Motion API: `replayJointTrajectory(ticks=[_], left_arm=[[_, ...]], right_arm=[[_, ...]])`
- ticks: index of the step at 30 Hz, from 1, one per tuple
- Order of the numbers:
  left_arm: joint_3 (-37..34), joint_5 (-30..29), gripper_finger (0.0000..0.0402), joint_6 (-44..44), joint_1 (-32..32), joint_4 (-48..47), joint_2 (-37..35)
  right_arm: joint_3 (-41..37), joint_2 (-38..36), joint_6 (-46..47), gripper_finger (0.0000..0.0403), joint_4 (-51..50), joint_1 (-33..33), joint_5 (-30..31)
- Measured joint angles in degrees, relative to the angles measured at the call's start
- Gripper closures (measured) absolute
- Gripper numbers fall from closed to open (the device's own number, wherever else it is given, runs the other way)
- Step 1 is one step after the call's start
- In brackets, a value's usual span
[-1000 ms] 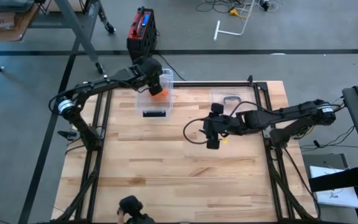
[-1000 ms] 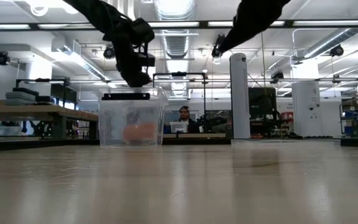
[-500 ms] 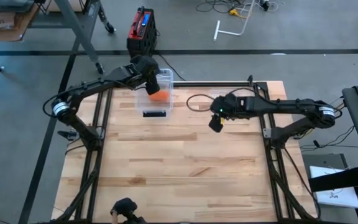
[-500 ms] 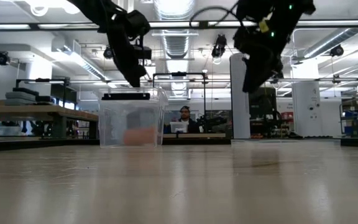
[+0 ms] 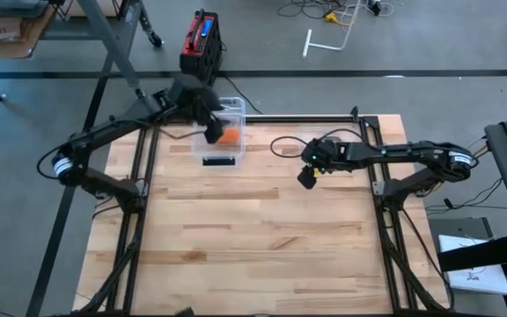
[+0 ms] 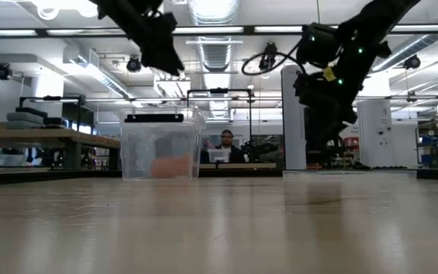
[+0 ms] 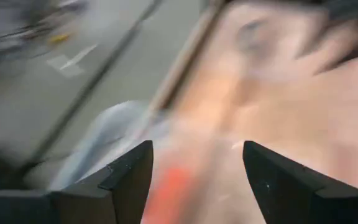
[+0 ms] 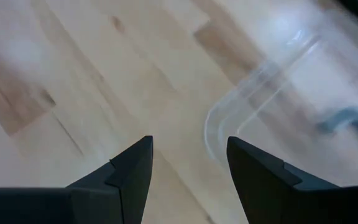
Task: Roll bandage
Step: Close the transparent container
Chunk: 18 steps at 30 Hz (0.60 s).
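The bandage (image 5: 226, 135) lay in the clear box (image 5: 232, 112); my left gripper (image 5: 209, 132) hung spread above it, my right gripper (image 5: 306, 177) parted, empty.

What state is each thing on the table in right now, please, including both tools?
Clear box: upright, lid off, holding the orange bandage roll.
Orange bandage roll: inside the box, not gripped.
Clear lid: flat on the table, apart from the box.
Left tool: open, empty, above the box.
Right tool: open, empty, beside the lid.

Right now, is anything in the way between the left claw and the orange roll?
Nothing visible. The orange roll lies inside the clear box, which is open on top, and the open left claw hangs just above it.
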Motion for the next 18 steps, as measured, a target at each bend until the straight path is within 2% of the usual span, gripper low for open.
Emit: replayJointTrajectory(ticks=[2, 5, 10, 14, 18], left_arm=[[-1.9, 6.7, 0.0166, -1.4, -1.2, 2.7, -1.9], [-5.5, 10.2, 0.0177, -1.6, -4.1, 6.8, -4.8], [-12.1, 9.2, 0.0197, -2.4, -10.2, 14.3, -9.6], [-16.8, 6.4, 0.0216, -2.9, -14.1, 18.0, -13.3], [-20.9, 3.3, 0.0235, -2.9, -16.3, 19.3, -16.6]], right_arm=[[-1.0, 1.4, -0.2, 0.0204, 1.5, 0.0, 0.0], [-1.9, 4.4, -3.1, 0.0204, 4.9, -0.1, -0.2], [-2.0, 10.9, -8.8, 0.0224, 9.3, -0.3, 0.1], [-2.0, 13.8, -8.4, 0.0273, 11.8, -1.3, 0.1], [-2.0, 13.2, -7.4, 0.0321, 12.3, -1.7, -3.3]])
